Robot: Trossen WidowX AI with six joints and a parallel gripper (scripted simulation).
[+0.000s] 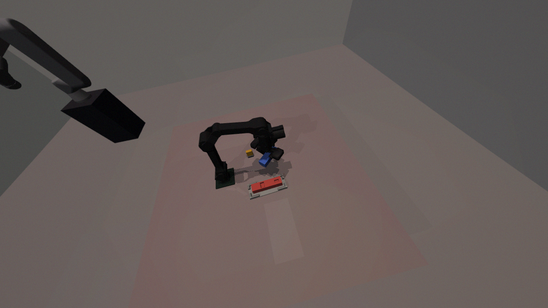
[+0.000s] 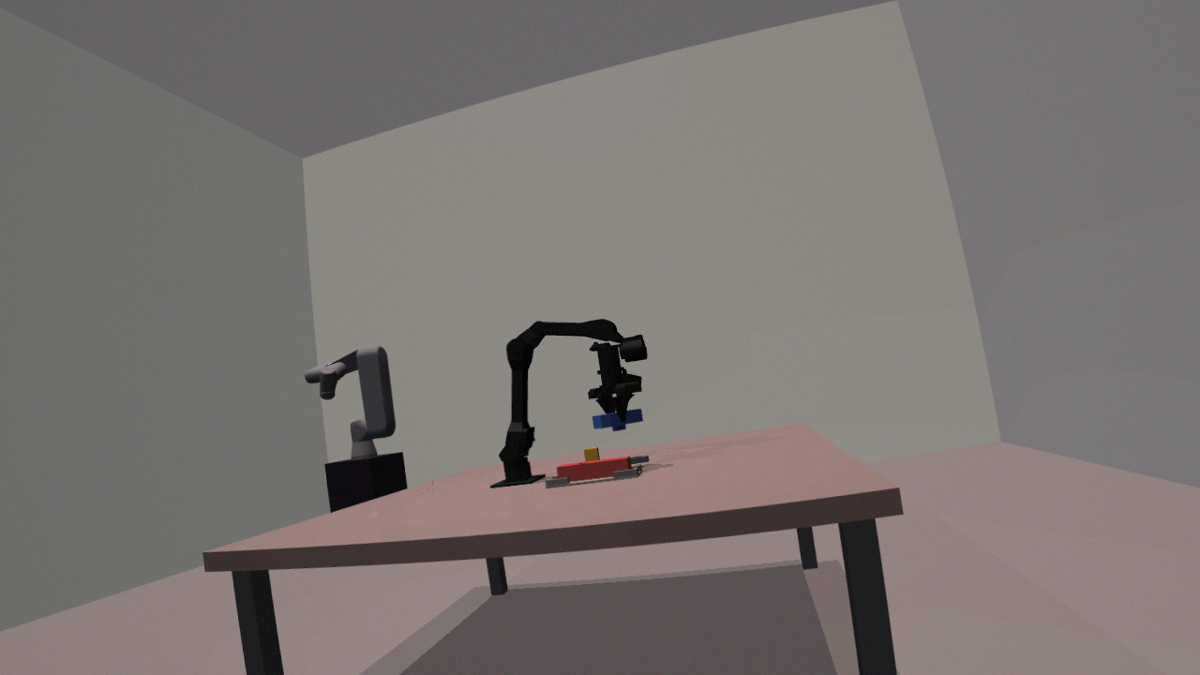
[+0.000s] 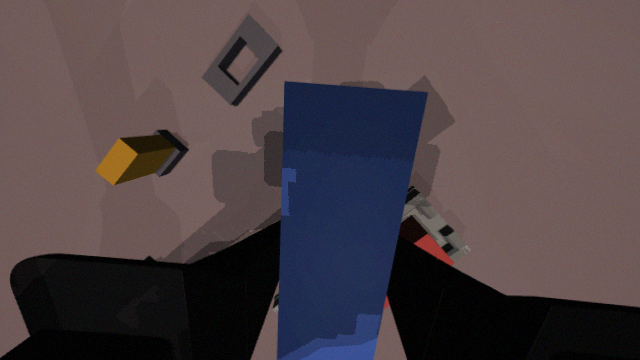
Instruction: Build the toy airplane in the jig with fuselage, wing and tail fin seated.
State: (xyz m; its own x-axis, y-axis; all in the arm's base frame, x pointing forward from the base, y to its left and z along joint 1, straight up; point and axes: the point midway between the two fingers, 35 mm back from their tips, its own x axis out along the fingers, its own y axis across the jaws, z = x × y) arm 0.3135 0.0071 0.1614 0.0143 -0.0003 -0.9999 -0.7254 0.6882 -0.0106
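My gripper [image 1: 266,150] [image 2: 617,412] [image 3: 333,230] is shut on the blue wing [image 1: 264,159] [image 2: 601,422] [image 3: 345,200] and holds it in the air, well above the table. The wing's tab points down in the exterior view. The red fuselage [image 1: 270,183] [image 2: 592,469] [image 3: 435,248] lies in the grey cradle [image 1: 268,192] [image 2: 557,482] [image 3: 432,216], with two open sockets on top. In the wrist view the wing and fingers hide most of both. The yellow tail fin [image 1: 248,152] [image 2: 592,454] [image 3: 115,162] stands upright in its small grey holder [image 3: 173,161], away from the fuselage.
An empty grey frame [image 3: 257,37] [image 2: 639,458] lies on the table [image 2: 553,538] behind the cradle. The arm's base plate [image 1: 225,184] is left of the cradle. Another grey robot arm [image 2: 375,394] stands on a black block [image 2: 367,481] beyond the table.
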